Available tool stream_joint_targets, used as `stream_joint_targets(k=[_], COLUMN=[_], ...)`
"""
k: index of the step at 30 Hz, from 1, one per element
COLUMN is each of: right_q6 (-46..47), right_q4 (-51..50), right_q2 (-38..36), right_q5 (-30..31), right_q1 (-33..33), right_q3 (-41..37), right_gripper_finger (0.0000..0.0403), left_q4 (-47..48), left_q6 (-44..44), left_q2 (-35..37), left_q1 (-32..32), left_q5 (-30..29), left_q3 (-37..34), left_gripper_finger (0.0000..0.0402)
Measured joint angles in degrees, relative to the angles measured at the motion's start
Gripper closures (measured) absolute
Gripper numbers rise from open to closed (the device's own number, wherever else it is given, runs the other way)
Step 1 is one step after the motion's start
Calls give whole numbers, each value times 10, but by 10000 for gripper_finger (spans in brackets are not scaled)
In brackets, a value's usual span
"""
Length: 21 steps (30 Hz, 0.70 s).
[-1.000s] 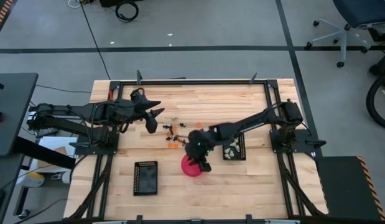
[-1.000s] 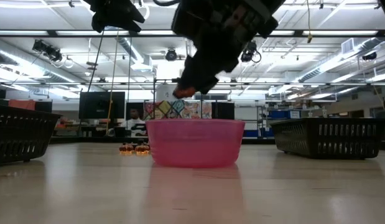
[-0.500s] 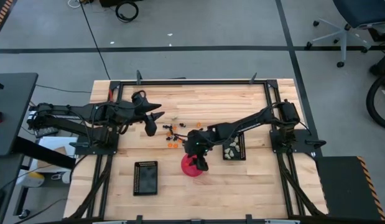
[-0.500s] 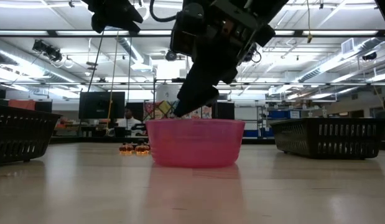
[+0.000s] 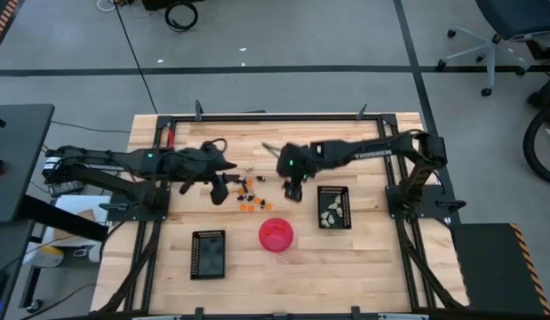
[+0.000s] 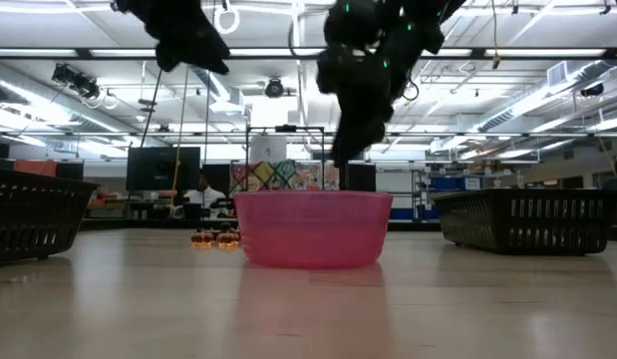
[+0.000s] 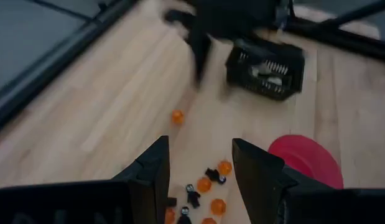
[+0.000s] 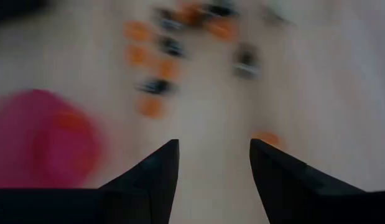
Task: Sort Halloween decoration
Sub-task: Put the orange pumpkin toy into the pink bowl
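The Halloween decoration point(image 5: 249, 188) is a loose scatter of tiny orange and black pieces lying on the wooden table; the left wrist view also shows these pieces point(image 7: 206, 184). My left gripper point(image 5: 219, 189) hangs open just left of the scatter, tilted down at it, with nothing between its fingers point(image 7: 198, 177). My right gripper point(image 5: 294, 188) hangs open above the table just right of the scatter and is empty point(image 8: 214, 168). One orange piece point(image 7: 177, 116) lies apart from the rest. The pink bowl point(image 5: 275, 235) stands nearer the front edge.
A black grid tray point(image 5: 334, 206) holding pale pieces stands right of the bowl, and another black tray point(image 5: 209, 253) stands to its left. A dark metal frame point(image 5: 275, 116) runs around the table. In the low view the bowl point(image 6: 313, 229) stands between the two trays.
My right gripper has risen from the pink bowl and swung toward the far edge, ending beside the scatter. The orange piece seen at its fingertips a second ago is no longer there. My left gripper has tipped downward and sunk a little toward the pieces.
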<state>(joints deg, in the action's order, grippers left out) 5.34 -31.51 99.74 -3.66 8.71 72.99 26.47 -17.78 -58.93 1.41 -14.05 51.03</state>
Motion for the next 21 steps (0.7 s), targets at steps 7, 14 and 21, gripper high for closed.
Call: stream_joint_targets(k=[7, 14, 21], right_q6=[-81, -125, -131], right_q4=[-19, 2, 37], right_q2=[18, 69, 116], right_q5=[-4, -17, -32], right_q1=[66, 77, 74], right_q3=[-1, 0, 0], right_gripper_finger=[197, 195, 196], left_q4=[29, 86, 97], left_q6=[-83, -189, -219], left_q2=[-79, -128, -139], left_q1=[-26, -47, -45], left_q5=[17, 25, 30], left_q3=[0, -1, 0], left_gripper_finger=[253, 253, 253])
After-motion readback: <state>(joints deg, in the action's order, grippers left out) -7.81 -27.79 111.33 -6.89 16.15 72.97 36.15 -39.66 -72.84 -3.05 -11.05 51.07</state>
